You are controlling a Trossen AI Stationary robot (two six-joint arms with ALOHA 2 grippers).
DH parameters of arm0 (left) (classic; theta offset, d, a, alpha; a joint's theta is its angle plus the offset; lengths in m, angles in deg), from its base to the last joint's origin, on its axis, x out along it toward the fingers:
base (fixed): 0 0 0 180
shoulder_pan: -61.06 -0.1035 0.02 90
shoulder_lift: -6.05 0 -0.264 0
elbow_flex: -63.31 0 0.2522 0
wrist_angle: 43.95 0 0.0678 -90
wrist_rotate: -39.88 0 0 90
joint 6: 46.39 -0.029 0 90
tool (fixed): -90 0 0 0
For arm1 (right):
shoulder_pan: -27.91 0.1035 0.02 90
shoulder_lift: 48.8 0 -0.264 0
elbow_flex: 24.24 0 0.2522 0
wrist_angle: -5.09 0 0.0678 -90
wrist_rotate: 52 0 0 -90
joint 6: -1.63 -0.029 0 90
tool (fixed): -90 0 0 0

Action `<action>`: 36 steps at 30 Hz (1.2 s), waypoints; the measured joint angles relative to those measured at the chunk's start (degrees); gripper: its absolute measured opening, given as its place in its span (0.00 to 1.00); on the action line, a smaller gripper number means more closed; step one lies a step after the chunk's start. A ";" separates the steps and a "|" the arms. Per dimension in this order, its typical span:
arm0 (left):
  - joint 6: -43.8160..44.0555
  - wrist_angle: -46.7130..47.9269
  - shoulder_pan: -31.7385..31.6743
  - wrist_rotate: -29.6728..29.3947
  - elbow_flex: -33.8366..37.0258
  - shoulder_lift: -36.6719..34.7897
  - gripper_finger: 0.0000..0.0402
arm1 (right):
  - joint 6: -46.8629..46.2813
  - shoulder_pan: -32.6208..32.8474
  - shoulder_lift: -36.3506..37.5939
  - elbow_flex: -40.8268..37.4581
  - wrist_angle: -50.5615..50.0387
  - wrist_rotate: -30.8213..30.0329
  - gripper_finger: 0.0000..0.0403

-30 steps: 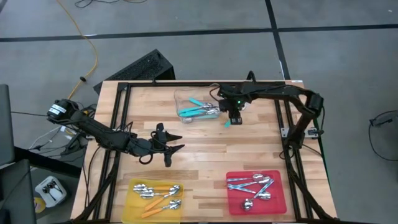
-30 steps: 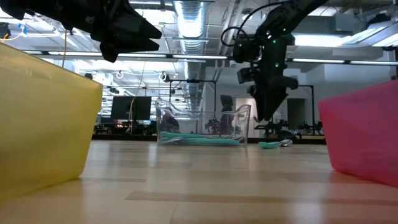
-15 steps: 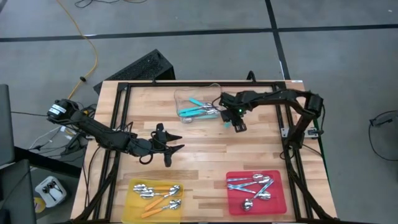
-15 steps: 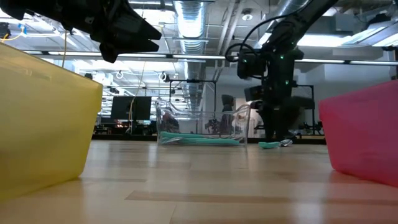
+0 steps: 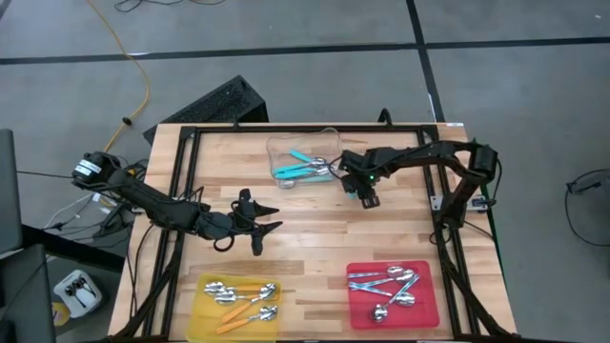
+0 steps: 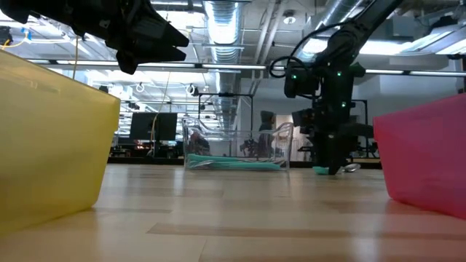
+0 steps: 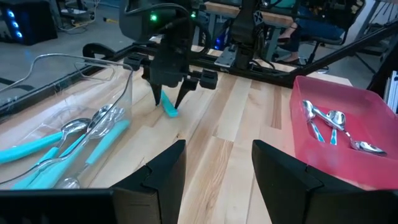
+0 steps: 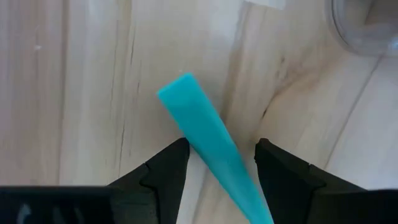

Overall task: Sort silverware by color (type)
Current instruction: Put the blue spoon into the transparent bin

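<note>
One teal spoon (image 8: 211, 149) loose on table (image 5: 315, 238), just right of clear tub (image 5: 303, 160), at about 1 o'clock from table centre. Right gripper (image 5: 367, 193) lowered over it, fingers apart and straddling the teal handle, not yet clamped; likely lined up to pick and drop with other teal spoons (image 7: 68, 140) in tub. Left gripper (image 5: 259, 229) parked near 9 o'clock, raised, fingers apart, empty. Orange spoons (image 5: 238, 293) in yellow tray (image 5: 196, 319), silver spoons (image 5: 386, 284) in red tray (image 5: 431, 310).

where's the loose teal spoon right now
It lies on the table just right of the clear tub in the high view, and the teal spoon sits between the right claw's open fingers.
</note>
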 joint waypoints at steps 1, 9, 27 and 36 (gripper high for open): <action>0.01 0.00 0.00 0.00 0.00 0.00 0.42 | -0.98 0.33 -0.01 -0.01 -0.09 -0.15 0.53; 0.63 0.00 0.00 0.01 0.00 0.00 0.42 | -7.16 3.69 -0.13 -0.05 -1.03 -4.87 0.45; 3.92 0.00 0.00 0.54 0.00 0.00 0.42 | -18.49 6.79 1.78 0.02 -1.83 -4.00 0.22; 6.27 0.01 0.02 1.70 0.00 0.00 0.42 | -23.41 10.45 9.32 0.52 -3.19 -3.27 0.22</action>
